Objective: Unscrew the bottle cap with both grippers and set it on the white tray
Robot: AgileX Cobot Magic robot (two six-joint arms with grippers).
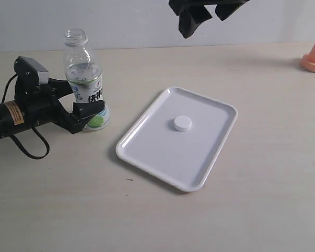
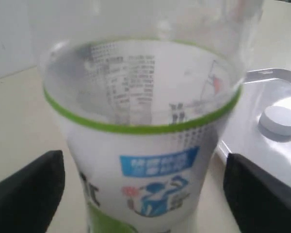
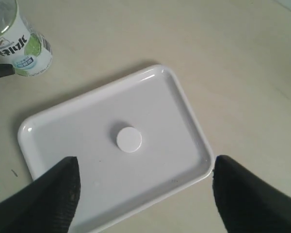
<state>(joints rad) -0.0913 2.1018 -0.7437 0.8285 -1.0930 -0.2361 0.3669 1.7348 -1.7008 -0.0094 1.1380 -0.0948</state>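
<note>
- left gripper (image 1: 87, 112): black, two-fingered, reaching in low over the table (image 1: 252, 199). Its jaws are open wider than the bottle, one finger on each side of the bottle (image 1: 84, 73) at the lower label. The pads stand clear of the plastic. A grey camera block (image 1: 34, 68) and a yellow sticker (image 1: 13, 113) sit behind the jaws, and a black cable (image 1: 34, 149) loops on the table under the wrist.
- bottle: clear plastic, upright on the table between the left gripper's fingers, neck open and uncapped.
- right gripper (image 1: 202, 16): raised high, jaws wide apart, nothing between them.
- white tray (image 1: 147, 143): flat on the table directly below the right gripper, apart from the left gripper's fingertips.
- bottle cap (image 1: 182, 123): white disc near the tray's middle, below the right gripper in line with the gap between its fingers, touching neither.
- peach-coloured object (image 1: 314, 55): on the table off to the right gripper's outer side, cut by the frame edge.
</note>
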